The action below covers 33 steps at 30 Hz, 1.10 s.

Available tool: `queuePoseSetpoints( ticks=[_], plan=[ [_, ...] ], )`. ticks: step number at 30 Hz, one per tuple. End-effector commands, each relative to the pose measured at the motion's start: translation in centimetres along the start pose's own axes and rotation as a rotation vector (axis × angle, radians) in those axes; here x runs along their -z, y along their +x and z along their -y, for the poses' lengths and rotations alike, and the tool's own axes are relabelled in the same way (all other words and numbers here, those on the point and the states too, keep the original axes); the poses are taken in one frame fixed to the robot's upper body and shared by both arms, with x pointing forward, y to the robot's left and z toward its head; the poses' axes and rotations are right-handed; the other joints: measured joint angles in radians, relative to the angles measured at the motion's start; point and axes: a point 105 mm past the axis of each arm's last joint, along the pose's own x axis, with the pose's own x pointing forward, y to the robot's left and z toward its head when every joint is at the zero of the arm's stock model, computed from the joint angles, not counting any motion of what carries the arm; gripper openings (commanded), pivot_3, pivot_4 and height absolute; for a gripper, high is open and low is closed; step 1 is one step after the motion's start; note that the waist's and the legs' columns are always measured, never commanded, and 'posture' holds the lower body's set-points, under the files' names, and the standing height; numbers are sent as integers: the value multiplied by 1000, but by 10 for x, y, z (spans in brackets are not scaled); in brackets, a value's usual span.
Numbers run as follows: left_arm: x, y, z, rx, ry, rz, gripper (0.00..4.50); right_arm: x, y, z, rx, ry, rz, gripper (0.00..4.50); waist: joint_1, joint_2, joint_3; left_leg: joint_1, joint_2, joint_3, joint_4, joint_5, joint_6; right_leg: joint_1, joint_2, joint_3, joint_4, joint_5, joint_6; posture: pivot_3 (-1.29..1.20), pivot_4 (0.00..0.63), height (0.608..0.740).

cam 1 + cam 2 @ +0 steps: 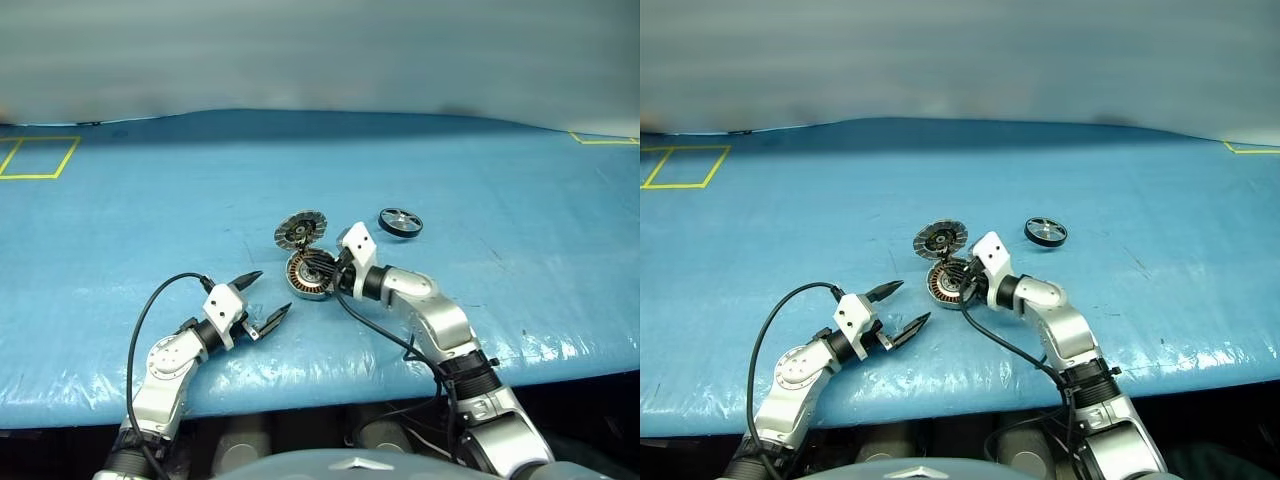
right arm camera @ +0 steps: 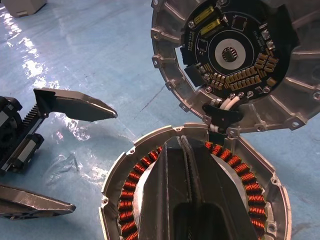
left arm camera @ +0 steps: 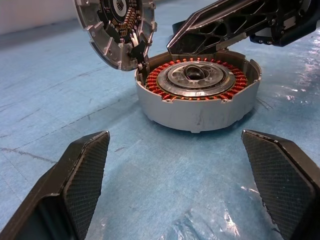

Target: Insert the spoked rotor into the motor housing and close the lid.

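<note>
Right claw clenched empty above upward-facing motor housing, lid swung open, left claw spread.

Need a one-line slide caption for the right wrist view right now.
Shut right gripper over the open motor housing, lid swung up, open left gripper beside it.

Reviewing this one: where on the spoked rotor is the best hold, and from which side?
Across the dark rim of the spoked rotor, coming from above. It lies flat on the blue table, apart from the motor housing, so its edge sits low and the spokes offer little to pinch.
</note>
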Motion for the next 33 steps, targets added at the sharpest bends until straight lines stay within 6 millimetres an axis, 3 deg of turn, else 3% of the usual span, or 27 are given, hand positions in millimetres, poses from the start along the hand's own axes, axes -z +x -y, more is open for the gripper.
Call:
queuePoseSetpoints(
  ticks=[1, 4, 9, 16, 20, 25, 33],
  plan=[
    [-3, 1, 0, -7, 14, 18, 4500, 15, 7, 0, 5, -27, -90, 33, 0, 0, 0, 0, 0, 0, 0, 0, 0, 0, 0, 0, 0, 0, 0, 0, 150, 740],
    [-3, 2, 1, -6, 14, 18, 4500, 29, 8, 7, 61, -53, -163, 33, -5, 0, -1, 2, 0, 1, 0, 0, 0, 1, 0, 0, 0, 0, 0, 0, 150, 740],
    [-2, 3, 5, 6, 9, 16, 4500, 29, 7, 8, 83, -10, -158, 33, -7, 0, -1, 4, 1, 1, 1, 1, 0, 3, 0, 0, 1, -1, 2, 0, 150, 740],
    [-1, 4, 8, 19, -3, 21, 4500, -8, 0, -1, 23, 68, 21, 33, 0, 0, -1, 1, 2, 2, 1, 1, 1, 0, 0, 0, 0, 1, -1, 0, 150, 740],
    [-1, 4, 7, 22, -15, 22, 4500, -17, -4, 4, 39, 92, 59, 33, 0, 0, -1, -1, 1, 2, -1, 1, 1, -2, 0, 0, 0, 2, -3, 0, 150, 740],
    [-1, 4, 6, 21, -12, 22, 4500, -9, -5, 12, 76, 93, 28, 33, -2, 0, -1, -1, 2, 2, -1, 1, 1, -2, 0, 0, 0, 2, -2, 0, 150, 740],
    [-1, 4, 5, 14, -8, 22, 4500, 10, -1, 9, 83, 55, -66, 33, -2, 0, -1, -1, 2, 2, -1, 1, 1, -2, 0, 0, 0, 1, -2, 0, 150, 740]
  ],
)
